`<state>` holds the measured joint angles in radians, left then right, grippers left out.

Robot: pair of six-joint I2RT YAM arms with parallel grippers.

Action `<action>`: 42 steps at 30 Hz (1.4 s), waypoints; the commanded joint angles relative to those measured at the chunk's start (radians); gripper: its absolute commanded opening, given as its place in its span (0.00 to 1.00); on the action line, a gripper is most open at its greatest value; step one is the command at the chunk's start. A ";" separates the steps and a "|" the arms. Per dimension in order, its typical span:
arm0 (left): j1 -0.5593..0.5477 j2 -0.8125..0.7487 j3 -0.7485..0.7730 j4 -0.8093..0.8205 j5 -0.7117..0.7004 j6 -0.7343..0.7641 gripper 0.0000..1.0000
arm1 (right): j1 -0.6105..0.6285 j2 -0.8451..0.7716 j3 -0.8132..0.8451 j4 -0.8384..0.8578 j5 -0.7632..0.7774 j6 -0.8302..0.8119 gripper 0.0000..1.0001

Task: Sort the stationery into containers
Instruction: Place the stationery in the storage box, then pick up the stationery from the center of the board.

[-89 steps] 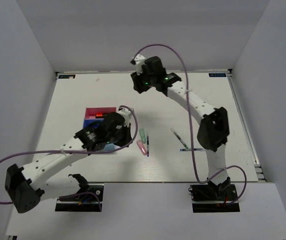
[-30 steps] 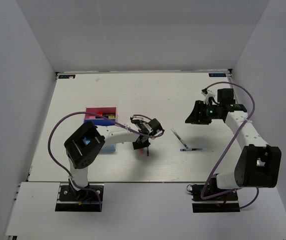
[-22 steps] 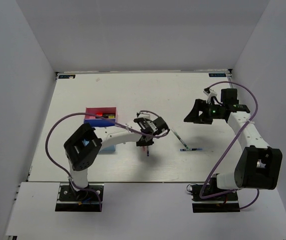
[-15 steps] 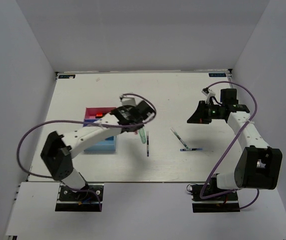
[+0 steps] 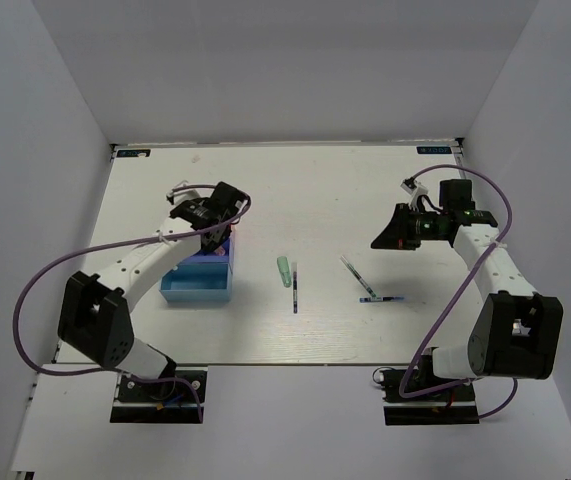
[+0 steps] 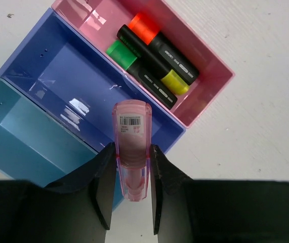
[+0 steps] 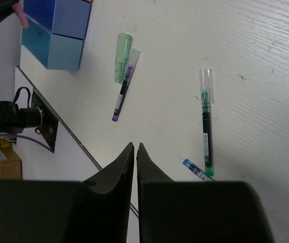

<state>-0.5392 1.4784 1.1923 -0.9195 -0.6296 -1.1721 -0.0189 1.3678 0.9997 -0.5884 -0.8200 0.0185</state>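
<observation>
one barcode label on pink highlighter; print on black highlighters unreadable.

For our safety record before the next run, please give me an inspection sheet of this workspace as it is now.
Surface: white table, no spill seen.
Job's things: pink tray holds three black highlighters; dark blue tray empty; light blue tray beside it; green highlighter and three pens loose on the table.
Clutter: nothing seen.
End effectors: left end effector shut on pink highlighter above the trays; right end effector shut, empty.
Cables: purple cable loops along each arm.
Surroundings: plain white walls on three sides.
</observation>
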 commanded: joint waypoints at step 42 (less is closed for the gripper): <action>-0.245 0.436 0.328 0.070 0.392 0.483 0.61 | -0.023 0.079 0.066 -0.119 0.124 -0.094 0.56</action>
<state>-0.7856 1.9278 1.5173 -0.8387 -0.2611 -0.6598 -0.0391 1.4422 1.0325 -0.6956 -0.7101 -0.0635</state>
